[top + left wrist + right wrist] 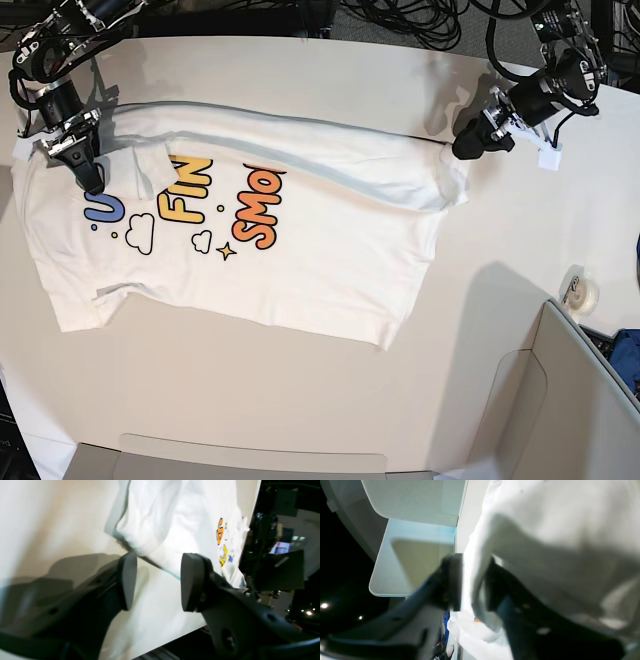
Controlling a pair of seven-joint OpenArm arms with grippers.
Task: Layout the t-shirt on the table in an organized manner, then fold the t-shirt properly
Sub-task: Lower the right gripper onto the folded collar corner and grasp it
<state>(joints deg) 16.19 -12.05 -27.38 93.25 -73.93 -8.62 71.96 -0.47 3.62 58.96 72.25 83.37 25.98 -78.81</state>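
**Grey panel in front, long flap of t-shirt between your two hands**

The grey panel (565, 400) sits nearest the camera, well apart from your left gripper (483, 142). The t-shirt (330, 240) lies on the table (250, 375), print side up, and reaches from under your right gripper (92, 168) across to just beside your left one. A long flap is turned over along the side by your hands, and it covers the tops of some big letters (258, 208).

Your left gripper is wide, with nothing in it. The end of the flap is just past its fingertips. Your right gripper has a gap between its fingers too, with loose cloth between and around them, and I see no pinch.

Here is what could go wrong. If you lift the right gripper while cloth is caught on a finger, it could drag the flap up and make a new lump. The cloth by that hand looks bunchy, so the fold could come out crooked there. If you push the left gripper forward too low, it could shove the flap's end instead of gripping it. If only one hand pulls, the whole shirt could twist on the table.
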